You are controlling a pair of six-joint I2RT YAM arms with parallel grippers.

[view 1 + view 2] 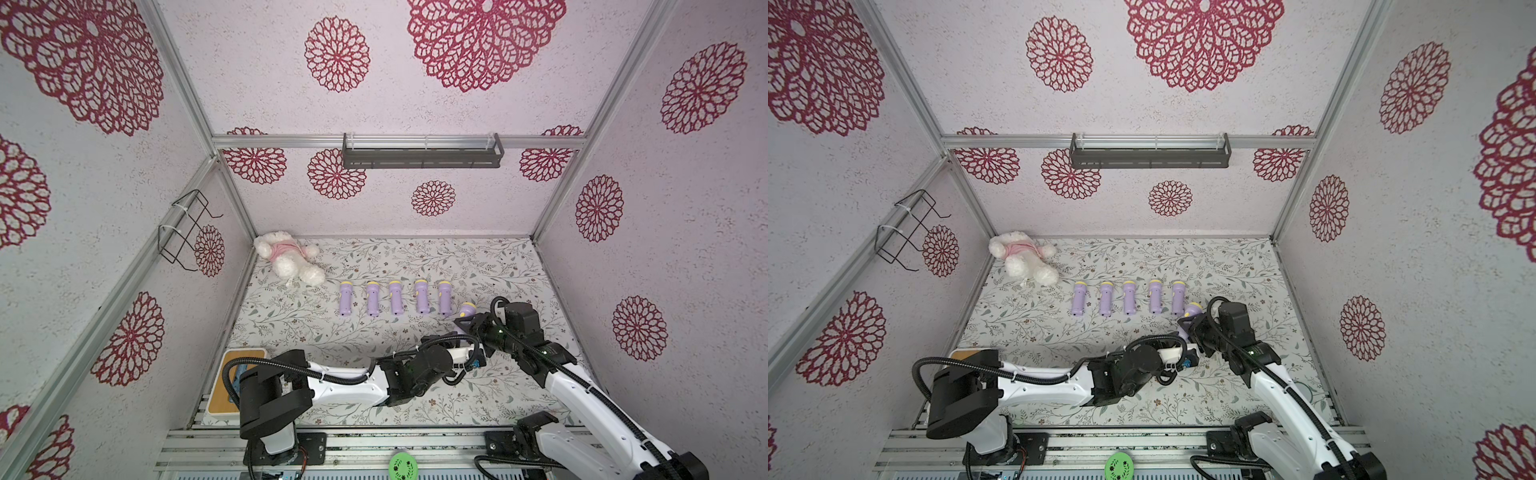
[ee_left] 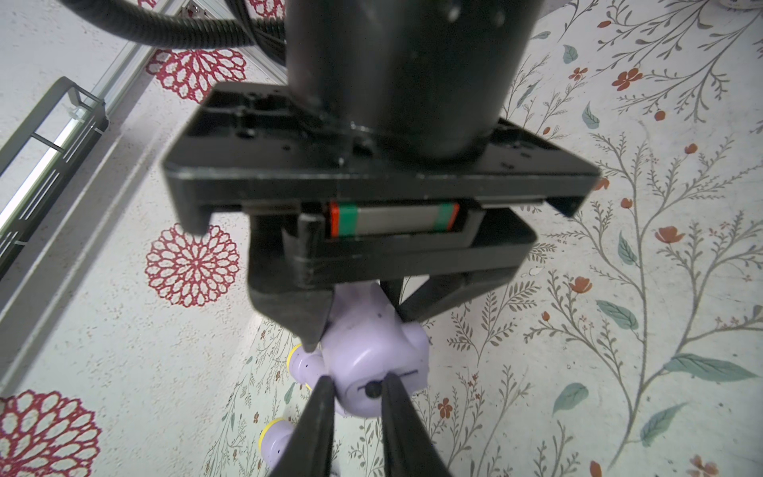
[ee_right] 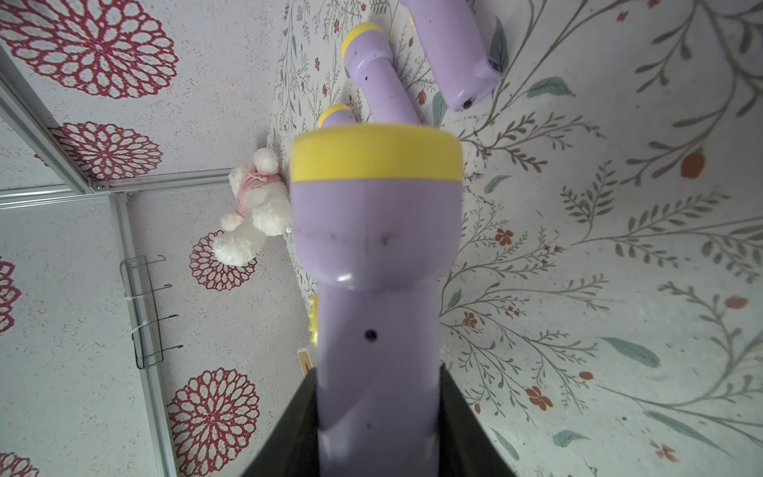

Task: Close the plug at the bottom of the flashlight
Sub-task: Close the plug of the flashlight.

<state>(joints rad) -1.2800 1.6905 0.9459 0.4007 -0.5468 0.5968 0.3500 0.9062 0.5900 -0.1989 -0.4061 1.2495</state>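
A purple flashlight with a yellow head is held off the table; my right gripper is shut on its body, one finger on each side. In both top views it is at the right end of the row. My left gripper is at the flashlight's bottom end, jaws shut to a narrow gap, tips against the end face. A small black round spot sits in a dark slit there, beside one finger. Whether the plug is seated I cannot tell.
Several more purple flashlights lie in a row on the floral table. A white plush toy lies at the back left corner. A wooden board sits at the front left. A wire rack and a grey shelf hang on the walls.
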